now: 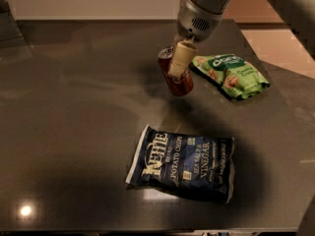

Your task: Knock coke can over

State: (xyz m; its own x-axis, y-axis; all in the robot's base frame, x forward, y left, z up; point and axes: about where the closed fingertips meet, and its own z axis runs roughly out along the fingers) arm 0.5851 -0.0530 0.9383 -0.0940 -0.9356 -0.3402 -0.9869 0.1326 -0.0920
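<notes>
The coke can point(181, 84) is a small red can with a silver top, near the middle back of the dark table point(74, 112). It is tilted, with its top leaning up and to the left and its base down to the right. My gripper point(178, 60) comes down from the upper right and is shut on the can's upper half. One cream finger point(179, 58) lies across the can's front; the other finger is hidden behind it.
A green snack bag point(231, 75) lies just right of the can. A dark blue Kettle chip bag point(184, 162) lies flat toward the front. The table's right edge runs close past the green bag.
</notes>
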